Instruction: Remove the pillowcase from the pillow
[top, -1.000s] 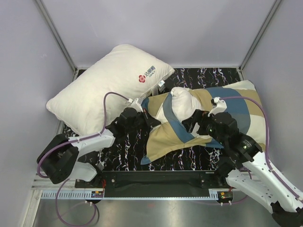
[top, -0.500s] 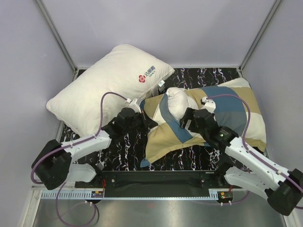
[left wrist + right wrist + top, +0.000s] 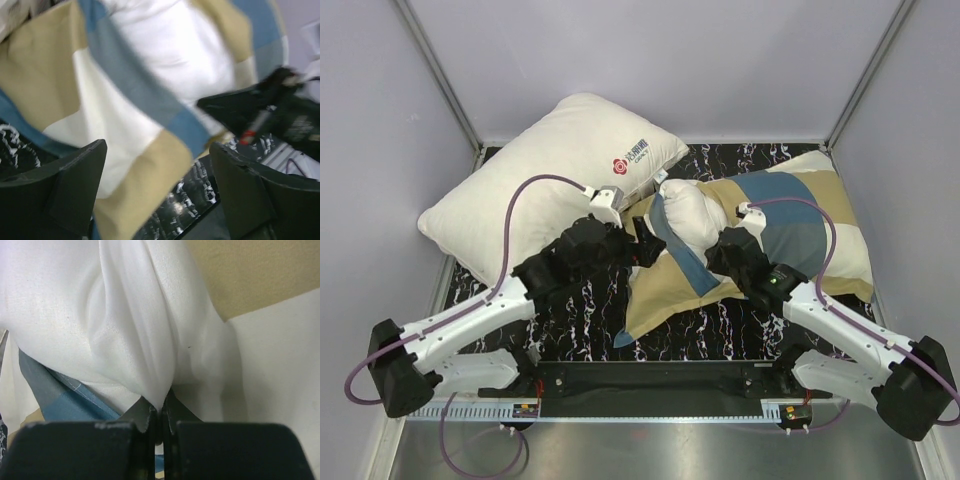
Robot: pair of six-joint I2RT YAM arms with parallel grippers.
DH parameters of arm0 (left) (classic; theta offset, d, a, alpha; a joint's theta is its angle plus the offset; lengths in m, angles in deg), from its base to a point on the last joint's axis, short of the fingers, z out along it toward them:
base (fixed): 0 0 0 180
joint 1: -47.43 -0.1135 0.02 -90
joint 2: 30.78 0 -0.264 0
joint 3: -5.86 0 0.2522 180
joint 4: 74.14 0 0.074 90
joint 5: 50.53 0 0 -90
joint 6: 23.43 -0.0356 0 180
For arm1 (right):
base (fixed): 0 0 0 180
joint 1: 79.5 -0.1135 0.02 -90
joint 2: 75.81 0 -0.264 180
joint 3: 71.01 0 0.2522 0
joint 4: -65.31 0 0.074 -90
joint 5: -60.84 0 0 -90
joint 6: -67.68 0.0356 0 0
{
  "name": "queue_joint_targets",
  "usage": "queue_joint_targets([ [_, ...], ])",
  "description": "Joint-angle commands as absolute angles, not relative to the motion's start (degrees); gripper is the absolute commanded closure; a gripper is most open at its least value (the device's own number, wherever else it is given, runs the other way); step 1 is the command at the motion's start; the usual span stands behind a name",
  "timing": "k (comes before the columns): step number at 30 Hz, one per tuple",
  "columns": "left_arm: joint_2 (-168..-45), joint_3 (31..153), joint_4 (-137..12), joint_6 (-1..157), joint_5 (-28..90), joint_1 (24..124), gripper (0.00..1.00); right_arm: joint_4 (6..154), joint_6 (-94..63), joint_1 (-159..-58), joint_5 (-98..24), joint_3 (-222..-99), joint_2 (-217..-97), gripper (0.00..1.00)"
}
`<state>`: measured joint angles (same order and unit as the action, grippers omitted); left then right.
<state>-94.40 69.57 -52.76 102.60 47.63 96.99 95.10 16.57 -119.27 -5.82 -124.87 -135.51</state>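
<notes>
Black, white-veined sheet covers the table (image 3: 720,335), which fills the middle of the top view between pale walls.

The logo pillow (image 3: 540,190), white with a red print, lies tilted in the upper left of the frame. Its lower right corner is just beside the checked bundle.

The pillowcase (image 3: 790,215), in teal, tan and cream checks, occupies the right centre of the frame, from the right wall to mid-table. Its open end faces left. One loose flap of it hangs down toward the lower centre of the frame and lies flat on the table.

The pillow (image 3: 688,212) is mostly inside the pillowcase. An off-white bulge of it protrudes from the open end, just right of the frame's centre.

The left arm reaches from the lower left corner up to the open end. The left gripper (image 3: 645,248) sits at the left edge of the flap. In the left wrist view its jaws are released and spread wide, with checked fabric spread beyond the gap and nothing clamped. Whether either finger touches the cloth cannot be told.

The right arm reaches from the lower right corner to the underside of the bulge. The right gripper (image 3: 725,250) is clenched. In the right wrist view its fingers (image 3: 145,421) pinch a fold of the white pillow cloth, with tan and teal pillowcase on either side.
</notes>
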Motion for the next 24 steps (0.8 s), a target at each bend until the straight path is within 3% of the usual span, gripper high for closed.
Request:
queue_joint_targets([
  [1,-93.9,77.3,-46.0,98.0,60.6,103.6,0.09,96.2,16.0,-118.6,-3.0,-124.7,-136.6,1.00],
  [11,-112.4,87.0,-40.1,101.5,70.9,108.0,0.14,95.0,16.5,-118.5,-5.2,-123.5,-135.6,1.00],
  [14,-115.6,88.4,-41.0,102.1,72.1,108.0,0.20,95.4,16.6,-118.6,-5.2,-123.2,-133.7,1.00],
  [24,-119.9,90.8,-46.0,103.2,71.3,107.9,0.20,96.6,16.7,-118.6,-6.2,-121.8,-131.4,1.00],
])
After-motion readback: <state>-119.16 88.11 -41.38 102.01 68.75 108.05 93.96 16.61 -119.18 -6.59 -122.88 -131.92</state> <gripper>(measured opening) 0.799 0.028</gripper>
